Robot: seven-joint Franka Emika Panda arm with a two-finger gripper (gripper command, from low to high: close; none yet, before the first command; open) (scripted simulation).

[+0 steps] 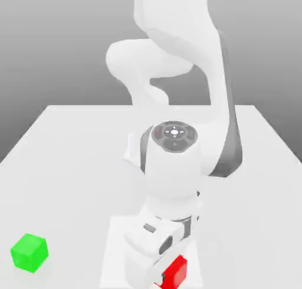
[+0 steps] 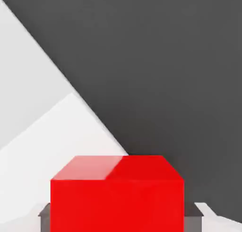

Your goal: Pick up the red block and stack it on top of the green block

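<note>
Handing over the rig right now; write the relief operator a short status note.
Hand: shut on the small bright red cube, one finger against each of two opposite sides.
Small bright green cube: on the pale tabletop, toward the exterior view's left, nothing on top of it.
Done: red cube gripped.
Left: carry it over to the green cube, set it on top, release, back off.
Whether the red cube is off the table yet, I can't tell.

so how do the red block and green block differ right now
The red block is bright red, while the green block is bright green. The red block sits between the fingers of the end effector; the green block stands free on the table. Both are plain, smooth-faced blocks.
</note>
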